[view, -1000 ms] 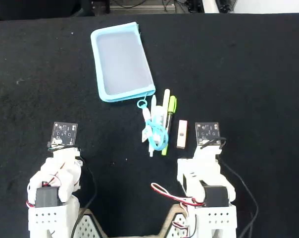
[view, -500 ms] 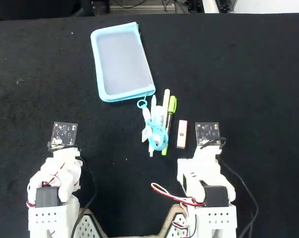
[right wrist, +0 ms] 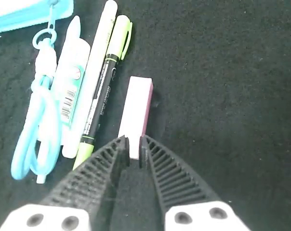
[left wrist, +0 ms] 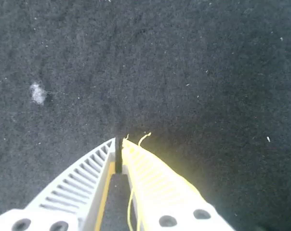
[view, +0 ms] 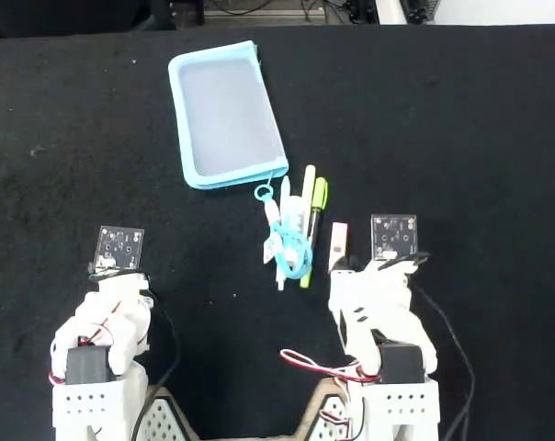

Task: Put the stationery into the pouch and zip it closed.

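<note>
- High view: the black table (view: 461,138) has open room toward 3 and 9 o'clock. Its far edge runs along 12 o'clock.
- The light-blue pouch (view: 227,115) lies flat at 11 o'clock from the table's middle, short of that edge. I cannot tell whether its zip is open.
- At 5 o'clock of the pouch lie a white pen (view: 307,195) and a green highlighter (view: 317,216) side by side, with a blue cord (view: 298,253) looped beside them.
- The eraser (view: 338,241) lies just at 3 o'clock of the highlighter, slightly apart from it.
- The right gripper (view: 340,267) sits at the eraser's 6 o'clock end. The left arm (view: 107,322) stands at 7 o'clock, well apart from the stationery.
- Left wrist view: the left gripper (left wrist: 120,143) has its fingertips together and holds nothing, over bare cloth with a pale fleck of lint (left wrist: 38,93) nearby.
- Right wrist view: the right gripper's tips stand slightly parted over the eraser's near end. I cannot tell whether they touch it. The highlighter lies close alongside the eraser.
</note>
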